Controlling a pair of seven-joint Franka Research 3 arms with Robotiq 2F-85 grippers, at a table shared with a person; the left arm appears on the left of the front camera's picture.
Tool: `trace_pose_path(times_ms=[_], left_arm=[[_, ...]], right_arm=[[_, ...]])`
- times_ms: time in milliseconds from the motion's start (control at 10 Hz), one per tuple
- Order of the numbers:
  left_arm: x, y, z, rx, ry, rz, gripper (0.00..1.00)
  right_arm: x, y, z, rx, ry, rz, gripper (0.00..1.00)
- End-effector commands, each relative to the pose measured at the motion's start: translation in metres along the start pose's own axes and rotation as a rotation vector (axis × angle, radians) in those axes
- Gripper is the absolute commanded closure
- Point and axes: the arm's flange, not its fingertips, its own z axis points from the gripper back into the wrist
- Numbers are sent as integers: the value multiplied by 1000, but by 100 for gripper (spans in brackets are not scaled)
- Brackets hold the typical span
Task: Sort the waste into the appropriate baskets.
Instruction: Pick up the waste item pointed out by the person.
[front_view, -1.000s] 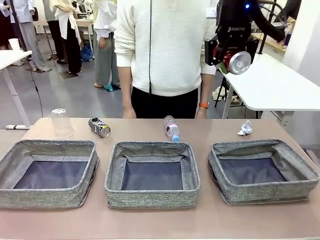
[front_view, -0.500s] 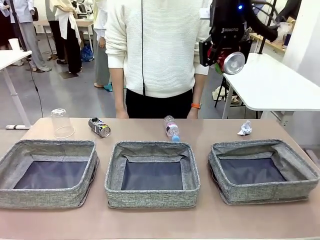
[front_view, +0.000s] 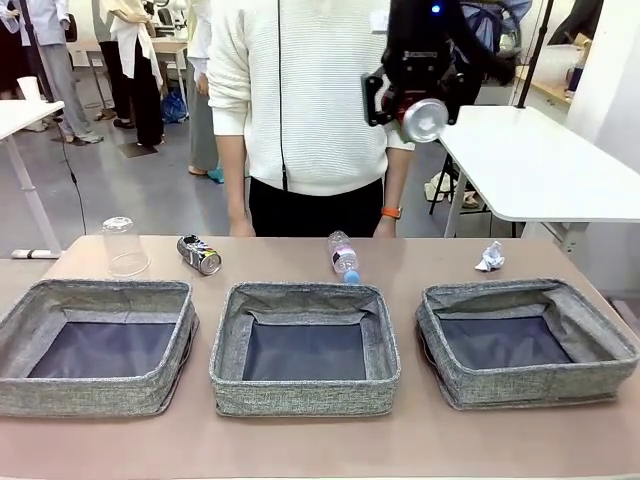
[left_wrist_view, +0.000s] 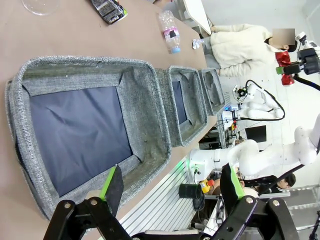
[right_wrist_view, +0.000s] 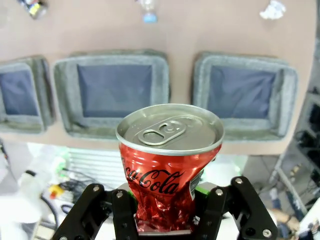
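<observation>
The right hand (front_view: 412, 108) hangs in the upper middle of the front view, in front of a person (front_view: 310, 90) in a white sweater. It is pinching the crushed red can (front_view: 425, 119), whose silver top faces the camera. In the right wrist view the can stands gripped between the fingers at bottom centre.

The left hand (left_wrist_view: 170, 186) is spread and holds nothing, at the bottom of the left wrist view.

Three grey baskets (front_view: 300, 293) sit in a row on the table (front_view: 420, 440). Along the far edge, from left to right, are the cup (front_view: 124, 246), dark can (front_view: 199, 254), bottle (front_view: 344, 256) and paper ball (front_view: 490, 257).
</observation>
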Motion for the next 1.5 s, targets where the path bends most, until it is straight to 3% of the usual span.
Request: trace_pose_path(times_ms=[0, 300, 400, 500, 700, 800, 1100, 1200, 1400], left_arm=[[1, 0, 0, -17, -12, -19, 0], [1, 0, 0, -17, -12, -19, 0], [1, 0, 0, -17, -12, -19, 0], [1, 0, 0, -17, -12, -19, 0], [1, 0, 0, -17, -12, -19, 0], [1, 0, 0, -17, -12, -19, 0], [1, 0, 0, -17, -12, -19, 0], [1, 0, 0, -17, -12, -19, 0], [1, 0, 0, -17, -12, -19, 0]], right_arm=[[4, 43, 18, 85, 35, -175, 100], [2, 98, 15, 140, 140, -312, 100], [-1, 110, 13, 106, 182, -348, 100], [-5, 120, 12, 93, 226, -291, 100], [-2, 114, 18, 169, 198, -286, 100], [-10, 117, -6, 105, 194, -278, 100], [-8, 117, -4, 116, 199, -276, 100], [-7, 113, 2, 97, 220, -177, 100], [-7, 105, 32, 129, 128, -170, 100]])
